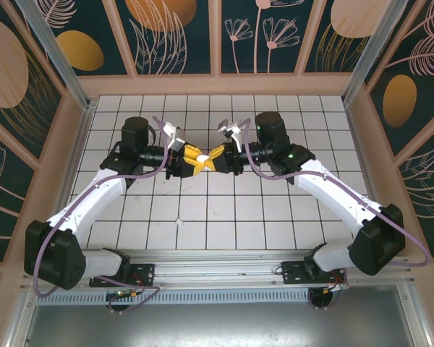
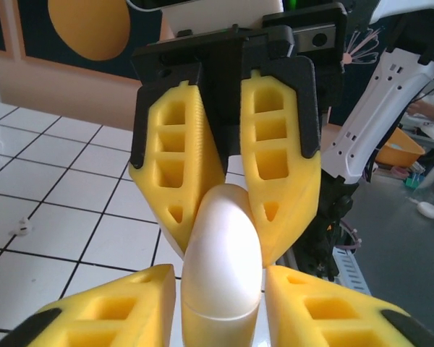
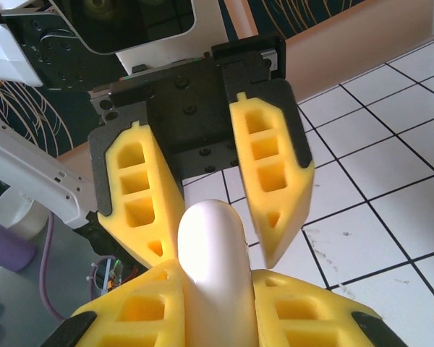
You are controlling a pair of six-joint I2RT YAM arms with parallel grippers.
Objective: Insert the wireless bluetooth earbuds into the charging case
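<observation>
The white glossy charging case (image 2: 224, 289) is lifted off the tiles between both grippers at the table's middle (image 1: 208, 160), its lid shut. My right gripper (image 3: 215, 273) is shut on one end of the case (image 3: 208, 246). From the other side, my left gripper (image 2: 220, 275) straddles the other end. Its yellow fingers (image 2: 130, 303) stand a sliver off the case's sides, and in the right wrist view one of them looks blurred and apart from it. One tiny white earbud (image 2: 20, 228) lies on a tile off to the side.
The white tiled floor (image 1: 224, 217) is boxed in by wooden walls (image 1: 217, 84) at the back and both sides. An aluminium rail (image 1: 224, 264) with the arm bases runs along the near edge.
</observation>
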